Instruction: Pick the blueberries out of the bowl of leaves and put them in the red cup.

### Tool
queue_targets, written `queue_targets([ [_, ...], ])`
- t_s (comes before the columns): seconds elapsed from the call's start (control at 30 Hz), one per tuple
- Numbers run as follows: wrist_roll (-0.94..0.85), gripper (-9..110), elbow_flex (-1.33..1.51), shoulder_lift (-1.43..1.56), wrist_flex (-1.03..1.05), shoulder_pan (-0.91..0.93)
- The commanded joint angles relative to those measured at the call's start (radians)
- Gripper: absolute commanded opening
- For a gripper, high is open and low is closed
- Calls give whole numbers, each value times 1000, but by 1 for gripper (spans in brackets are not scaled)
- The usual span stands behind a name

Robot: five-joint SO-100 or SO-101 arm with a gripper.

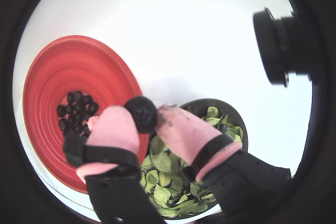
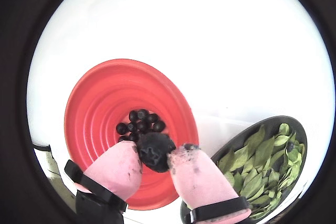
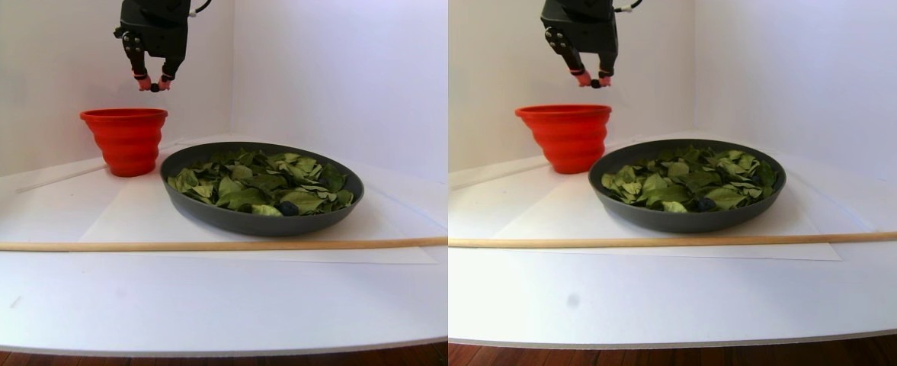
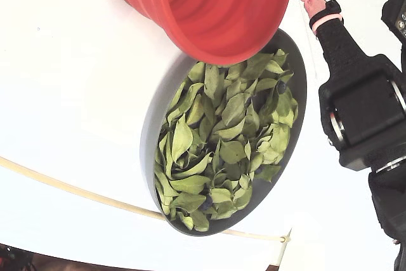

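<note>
- Gripper (image 1: pixel 142 115) w/ pink-padded fingers (image 1: pixel 116 128) is clamped tight on one dark blueberry (image 1: pixel 140 114); berry sits right between the tips in both wrist views, gap only as wide as the berry.
- In a wrist view (image 2: pixel 156 152) the held berry hangs over the red cup (image 2: pixel 100 103), near the cup's 5 o'clock rim side.
- Red cup interior: stepped rings, a cluster of blueberries in the cup (image 2: pixel 140 121) lies on the bottom, just past the fingertips at approx 12 o'clock from the held berry.
- Bowl (image 2: pixel 273 123) of leaves (image 2: pixel 262 156) sits at 3–4 o'clock of the cup in that view, just beside it.
- Stereo pair view: gripper (image 3: pixel 155 85) is up in the air above the cup's rim (image 3: pixel 123 113), clear of it; bowl (image 3: pixel 261 221) in front-right, a dark berry (image 3: pixel 288 207) among leaves near its front edge.
- A thin wooden rod (image 3: pixel 204 245) lies across the white table (image 3: pixel 189 305) in front of the bowl.
- Fixed view: cup (image 4: pixel 216 11) at 12 o'clock of the bowl (image 4: pixel 152 125); its rim overlaps the bowl's edge in the picture.
</note>
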Motion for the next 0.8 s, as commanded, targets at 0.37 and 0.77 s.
queue_targets([
  [0.37,23,10,25,114,-3,-72],
  [0.77,34,14,38,91,-35,-75],
])
